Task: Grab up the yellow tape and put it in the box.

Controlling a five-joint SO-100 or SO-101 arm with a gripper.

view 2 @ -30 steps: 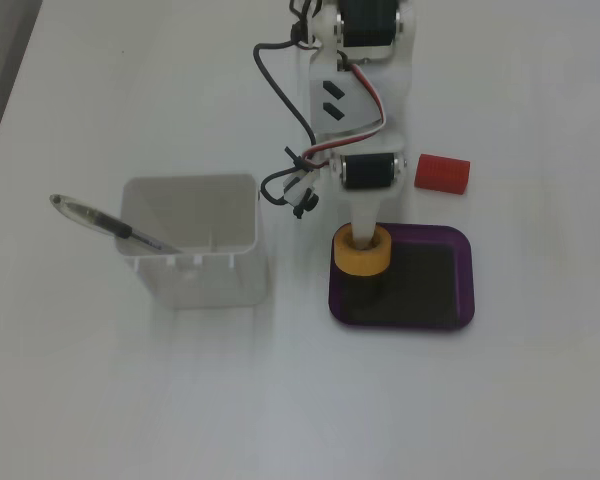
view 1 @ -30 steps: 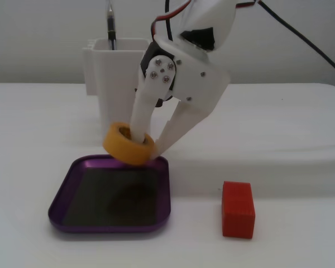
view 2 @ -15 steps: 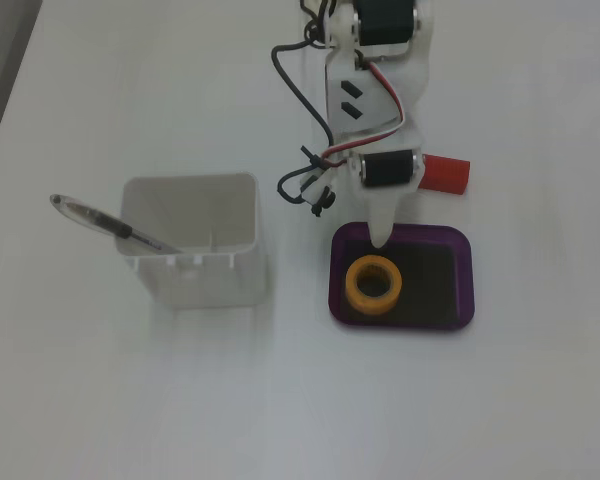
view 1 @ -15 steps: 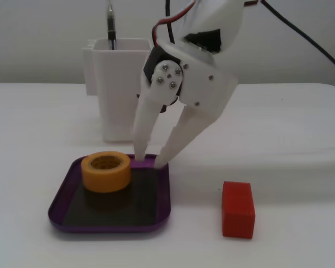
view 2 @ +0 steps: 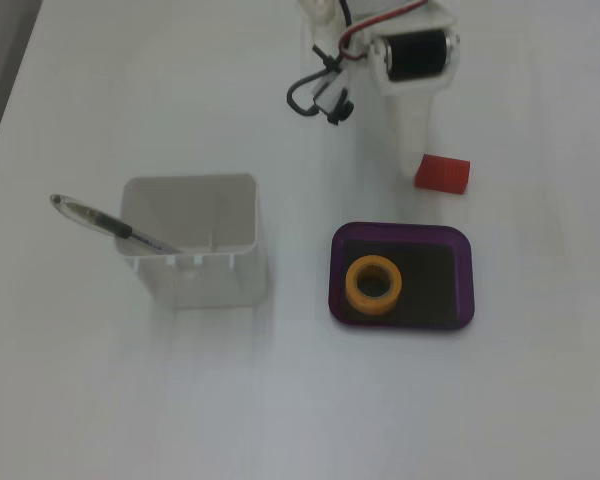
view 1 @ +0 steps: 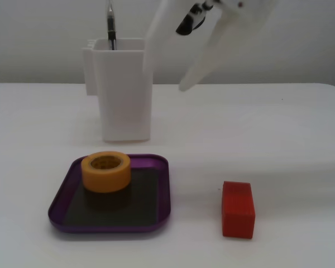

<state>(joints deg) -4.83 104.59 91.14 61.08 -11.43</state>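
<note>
The yellow tape (view 1: 105,171) lies flat inside the box (view 1: 163,190), toward the side of the box nearest the white cup (view 1: 125,89). From above, the tape (view 2: 372,285) sits in the left part of the box (view 2: 463,285), touching the dark floor. So the job looks done.

The gripper (view 1: 164,72) is high up, beside the box rather than over it, and well away from the tape. Its two fingers are spread apart and hold nothing. One finger (view 1: 204,61) points down toward the table behind the box.

Not much can go wrong now, but a few things could. If the arm swings low on its way home, it could bump the white cup, which stands just behind the box, and knock it over with the pen (view 2: 110,226) in it. It could also hit the red block (view 2: 442,173), which lies near the box and close under the arm in the view from above. A hard bump on the box could make the tape slide or roll out.
</note>
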